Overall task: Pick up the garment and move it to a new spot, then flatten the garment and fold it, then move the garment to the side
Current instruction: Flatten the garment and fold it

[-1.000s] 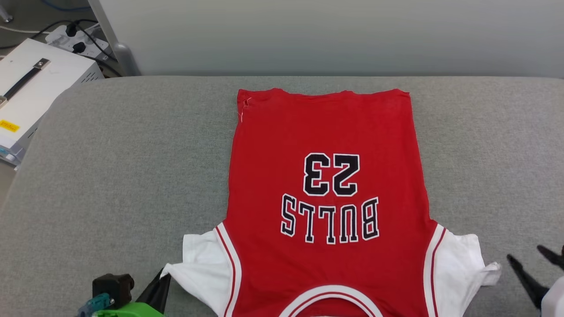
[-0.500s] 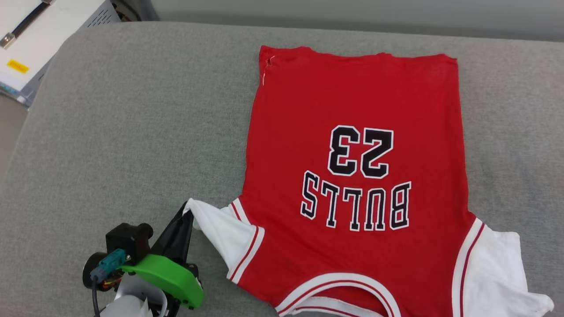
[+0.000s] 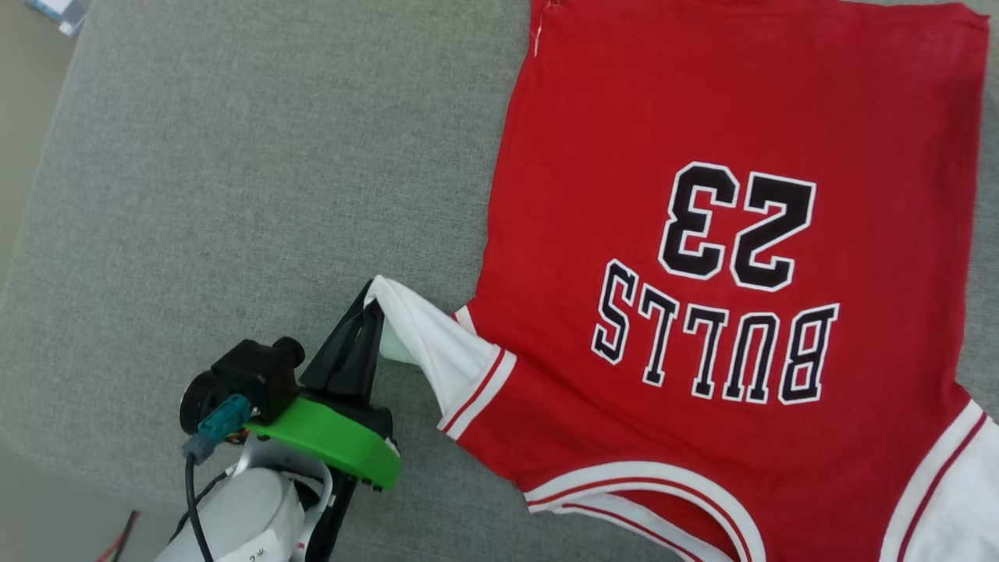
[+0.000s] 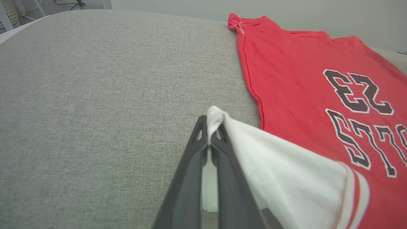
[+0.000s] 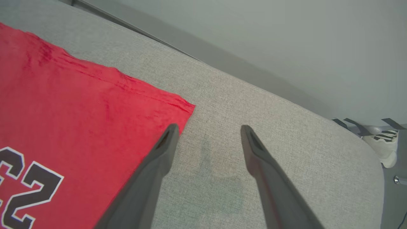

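Across most of the head view spreads a grey cloth-covered counter, with a strip of floor down the left edge of the frame. One garment lies flat on it, filling the right half, print side up, its black "BULLS 23" reading upside down and its collar at the bottom edge. Two white sleeves show: one at lower centre, lifted and pulled out toward the left, and the other in the lower right corner. The left pincer, on a green mount, is closed on the tip of the raised sleeve. Its wrist view shows the counter and the garment from low down, with the left pincer pinching the white cloth between its two dark fingers. The right wrist view adds the room: a pale wall behind the counter and one white shoe at the right edge. There the right pincer stands wide apart and empty above bare cloth, just beside a hem corner of the garment.
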